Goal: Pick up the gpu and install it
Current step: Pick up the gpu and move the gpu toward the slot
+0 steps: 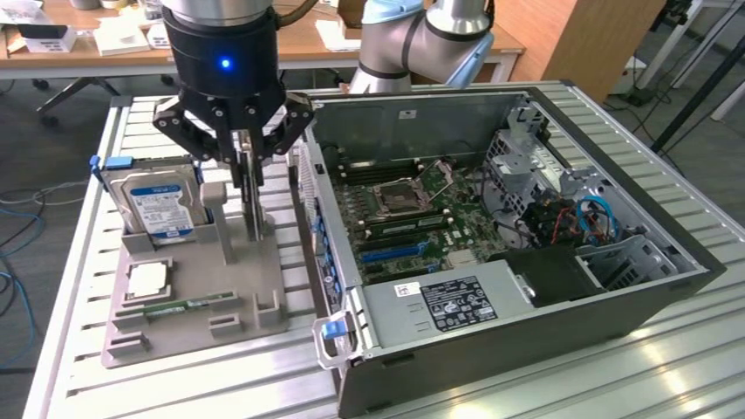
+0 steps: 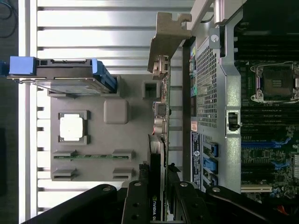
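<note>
Clamping partly closed jaws on the upper edge of the thin, dark, rectangular circuit-card gpu (image 1: pixel 251 201), the black gripper (image 1: pixel 247 155) is holding it upright at the grey plastic holder tray's (image 1: pixel 233 279) edge nearest the open black computer case (image 1: pixel 559 340). Such a narrow grip is probably risking tilt, but the pale bracket is clear of the case wall.

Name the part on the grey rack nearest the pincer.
The gpu, upright thin dark card gripped by the pincer; hard drive, processor and memory stick sit apart.
</note>
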`<state>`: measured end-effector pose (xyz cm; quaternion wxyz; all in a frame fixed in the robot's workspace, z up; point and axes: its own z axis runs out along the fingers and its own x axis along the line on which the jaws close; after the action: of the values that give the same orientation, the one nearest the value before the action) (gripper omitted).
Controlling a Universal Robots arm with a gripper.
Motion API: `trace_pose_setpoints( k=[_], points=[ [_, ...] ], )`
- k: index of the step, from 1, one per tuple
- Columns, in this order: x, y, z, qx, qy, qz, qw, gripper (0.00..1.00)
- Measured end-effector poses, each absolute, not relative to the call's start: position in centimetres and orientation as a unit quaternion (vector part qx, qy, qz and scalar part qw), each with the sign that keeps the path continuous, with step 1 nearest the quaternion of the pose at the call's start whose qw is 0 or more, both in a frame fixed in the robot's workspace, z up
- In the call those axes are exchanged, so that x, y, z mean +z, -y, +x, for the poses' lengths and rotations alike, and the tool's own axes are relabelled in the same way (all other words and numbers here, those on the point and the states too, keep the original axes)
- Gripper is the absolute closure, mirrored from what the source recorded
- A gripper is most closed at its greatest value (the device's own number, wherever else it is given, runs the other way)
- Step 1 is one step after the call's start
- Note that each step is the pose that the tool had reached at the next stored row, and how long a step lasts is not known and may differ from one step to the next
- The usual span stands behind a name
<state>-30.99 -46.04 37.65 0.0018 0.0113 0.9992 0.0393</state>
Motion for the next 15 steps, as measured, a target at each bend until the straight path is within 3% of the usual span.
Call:
trace_pose_setpoints(
  k=[15],
  points=[
    [39.5, 46.0, -31.0, 0.039, -0.999, 0.011, 0.002, 0.74]
  ],
)
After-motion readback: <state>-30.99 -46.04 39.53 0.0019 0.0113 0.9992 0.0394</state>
